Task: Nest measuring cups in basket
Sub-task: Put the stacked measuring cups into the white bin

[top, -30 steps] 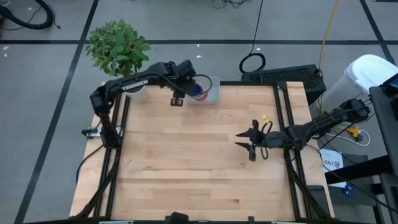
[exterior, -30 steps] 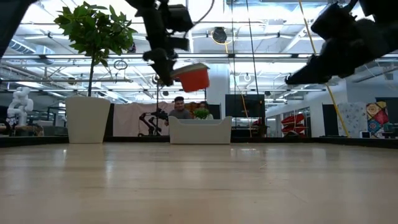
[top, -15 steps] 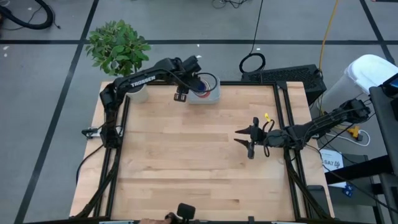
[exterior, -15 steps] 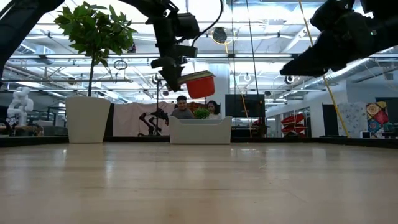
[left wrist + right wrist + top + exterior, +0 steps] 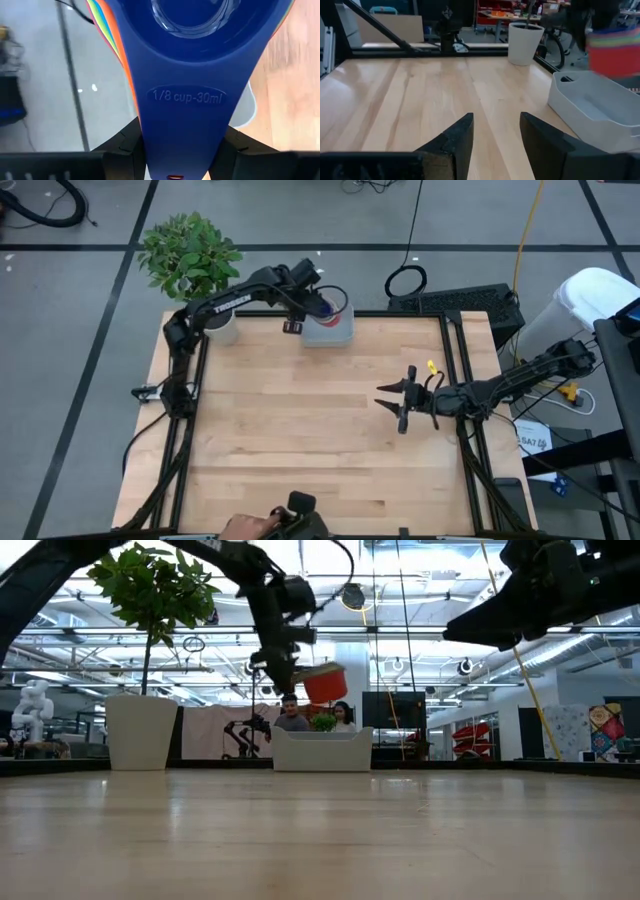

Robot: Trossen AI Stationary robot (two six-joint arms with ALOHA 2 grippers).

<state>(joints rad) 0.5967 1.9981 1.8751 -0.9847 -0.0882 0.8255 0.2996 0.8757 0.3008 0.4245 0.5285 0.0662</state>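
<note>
While your left gripper [image 5: 313,304] pinches the nested measuring cups [image 5: 324,683] by their handles above the basket [image 5: 329,327] at the frame's upper middle, releasing off-centre could catch its rim and scatter them; the right gripper [image 5: 397,402] waits spread at right.

Nested cups [image 5: 324,683] above basket [image 5: 328,330].
Stacked, dark blue innermost, red outermost, raised over pale grey bin at worktop's far edge, left of centre.
</note>
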